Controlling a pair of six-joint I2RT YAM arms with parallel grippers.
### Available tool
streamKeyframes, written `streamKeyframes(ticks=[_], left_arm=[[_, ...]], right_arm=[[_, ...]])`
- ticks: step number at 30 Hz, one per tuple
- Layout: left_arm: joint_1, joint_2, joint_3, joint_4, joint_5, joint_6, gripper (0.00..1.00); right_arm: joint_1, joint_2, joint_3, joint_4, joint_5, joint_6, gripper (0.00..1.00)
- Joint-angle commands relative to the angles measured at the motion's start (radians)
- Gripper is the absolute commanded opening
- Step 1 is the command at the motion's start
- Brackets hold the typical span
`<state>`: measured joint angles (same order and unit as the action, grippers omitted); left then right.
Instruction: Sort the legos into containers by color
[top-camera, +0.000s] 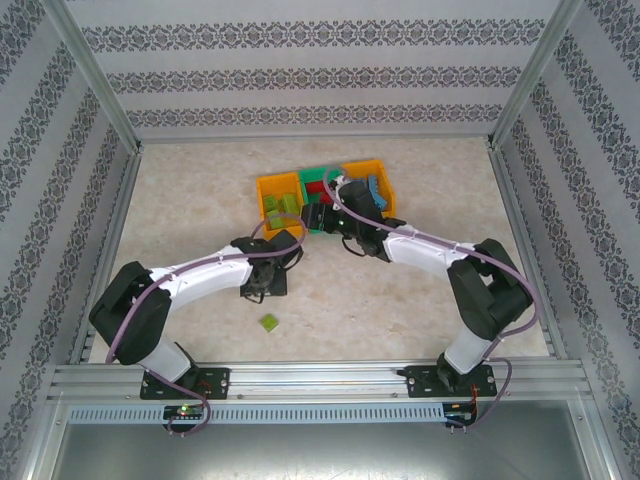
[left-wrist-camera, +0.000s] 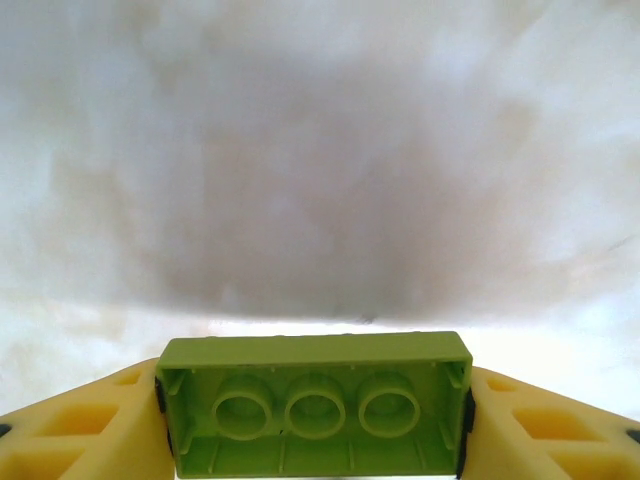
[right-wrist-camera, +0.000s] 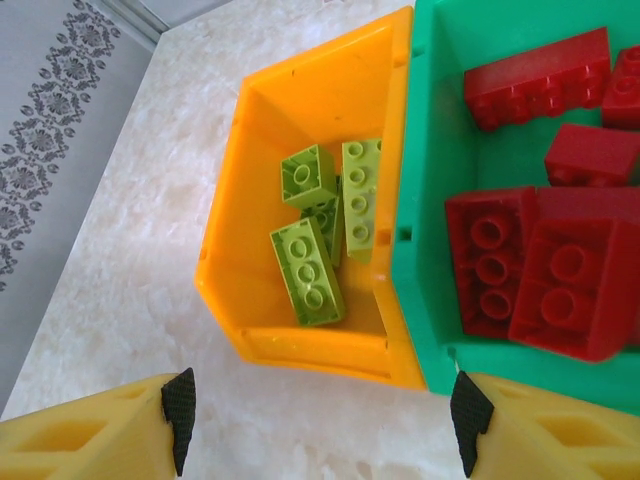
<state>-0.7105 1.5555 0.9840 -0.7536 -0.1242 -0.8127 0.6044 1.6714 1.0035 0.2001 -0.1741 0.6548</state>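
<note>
Bins (top-camera: 262, 195) in row; stray brick (top-camera: 269, 322), apparently, before them.

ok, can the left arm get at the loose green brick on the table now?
Probably not yet: the left jaws hold another green brick. The loose brick lies on bare table close by, nothing over it.

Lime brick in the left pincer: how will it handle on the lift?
Hollow underside on the lime brick suggests light and stiff. Fingers of the left pincer press only its short, smooth ends, so it may slip or pivot. Flat-sided, so unlikely to roll.
</note>
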Motion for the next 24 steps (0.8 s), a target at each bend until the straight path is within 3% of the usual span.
streamKeyframes(ticks=[1,5,10,21,24], left_arm=[[0.052,-0.019,0.119,-0.043,-0.060,0.105,0.57],[0.148,0.032,0.250,-0.014,-0.042,0.202,0.57],[0.271,0.177,0.432,0.038,0.057,0.295,0.56],[0.346,0.576,0.908,-0.072,0.133,0.362,0.57],[0.358,0.619,0.961,-0.095,0.128,0.367,0.63]], right_arm=[[-0.002,-0.080,-0.089,0.014,0.030,-0.025,0.72],[0.015,-0.157,-0.211,0.014,0.070,-0.056,0.72],[0.056,-0.246,-0.356,0.035,0.127,-0.089,0.72],[0.229,-0.307,-0.429,0.006,0.199,-0.185,0.72],[0.250,-0.300,-0.438,0.011,0.206,-0.169,0.72]])
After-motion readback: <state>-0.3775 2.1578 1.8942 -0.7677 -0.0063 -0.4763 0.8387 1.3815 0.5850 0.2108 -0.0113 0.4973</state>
